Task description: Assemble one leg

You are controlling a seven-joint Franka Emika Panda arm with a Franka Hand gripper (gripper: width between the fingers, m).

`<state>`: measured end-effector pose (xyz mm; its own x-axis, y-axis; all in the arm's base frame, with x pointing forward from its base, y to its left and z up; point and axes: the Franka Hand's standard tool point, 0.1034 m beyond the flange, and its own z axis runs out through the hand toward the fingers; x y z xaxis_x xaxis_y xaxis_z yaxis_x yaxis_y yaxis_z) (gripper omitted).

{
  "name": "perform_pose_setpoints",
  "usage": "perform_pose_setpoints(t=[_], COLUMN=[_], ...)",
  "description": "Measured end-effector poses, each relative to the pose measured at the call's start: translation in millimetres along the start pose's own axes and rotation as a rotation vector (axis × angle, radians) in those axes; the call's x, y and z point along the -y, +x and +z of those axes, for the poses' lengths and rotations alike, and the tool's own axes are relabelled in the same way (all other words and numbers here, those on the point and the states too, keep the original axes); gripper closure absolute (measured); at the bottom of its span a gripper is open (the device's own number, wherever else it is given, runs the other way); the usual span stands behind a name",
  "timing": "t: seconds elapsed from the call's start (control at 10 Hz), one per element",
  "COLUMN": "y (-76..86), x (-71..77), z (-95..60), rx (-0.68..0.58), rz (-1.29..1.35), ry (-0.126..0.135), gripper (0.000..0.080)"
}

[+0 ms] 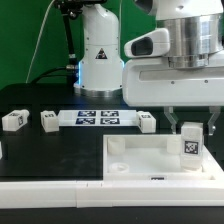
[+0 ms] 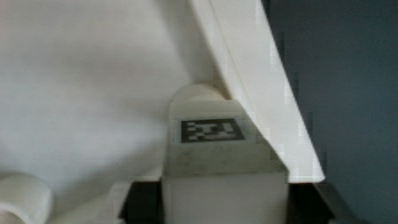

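My gripper (image 1: 190,130) is shut on a white leg (image 1: 190,146) with a black-and-white tag, held upright over the right part of the large white square rimmed piece (image 1: 140,150). In the wrist view the leg (image 2: 214,150) sits between my two dark fingers (image 2: 146,203), its far end close to the piece's raised rim (image 2: 267,90). Whether it touches the piece I cannot tell. Three more legs lie on the black table: two at the exterior view's left (image 1: 13,121) (image 1: 48,121) and one near the middle (image 1: 146,122).
The marker board (image 1: 97,119) lies flat behind the rimmed piece. The arm's white base (image 1: 98,50) stands at the back. A round white corner post (image 2: 18,200) of the rimmed piece shows in the wrist view.
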<state>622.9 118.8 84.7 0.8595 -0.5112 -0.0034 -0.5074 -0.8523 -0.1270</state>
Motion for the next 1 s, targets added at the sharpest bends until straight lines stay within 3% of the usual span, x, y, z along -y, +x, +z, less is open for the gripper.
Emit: perform_pose_setpoints(t=[0.4,0.6,0.7,0.8,0.9,1.0], y=[2.3,1.8,1.8,1.4,1.4,0.3], x=[-0.8,-0.1,0.0,0.4,0.3,0.4], z=[0.4,0.5,0.5,0.6,0.7,0.8], rx=[0.002,0.008,0.008,0.008,0.008,0.009], rz=[0.422,0.445,0.411,0.41,0.361,0.235], ry=[0.008,0.014,0.015,0.015,0.015,0.009], gripper=[0.0506,0.0506,0.0412,0.0222,0.0172,0.0172])
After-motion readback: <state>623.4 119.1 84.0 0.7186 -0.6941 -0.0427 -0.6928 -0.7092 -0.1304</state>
